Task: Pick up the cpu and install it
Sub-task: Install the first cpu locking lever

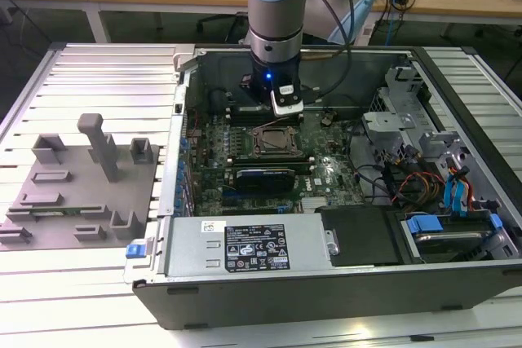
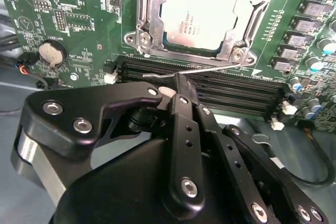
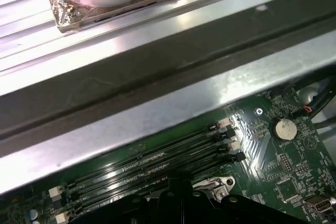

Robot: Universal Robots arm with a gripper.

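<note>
- the cpu (image 2: 197, 17), a flat square chip with a pale silvery metal top, already lies in the metal socket frame (image 2: 144, 22) on the green motherboard (image 2: 63, 19).
- the black end effector (image 2: 181, 90) hovers beside it over the dark memory slots (image 2: 210, 85); fingertips look together, holding nothing.
- risk, as i judge it: a downward drift could catch the thin wire latch lever (image 2: 205, 68) or scrape those slots.

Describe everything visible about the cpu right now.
The cpu is a flat, square chip with a pale silvery metal top carrying faint print and a thin darker edge. In the second wrist view it lies flat in the motherboard socket, bordered by the socket's metal frame, whose hinged plate looks closed. The thin wire lever runs beside the socket. Nothing grips the chip: the gripper sits apart from it, over the black memory slots.
</note>
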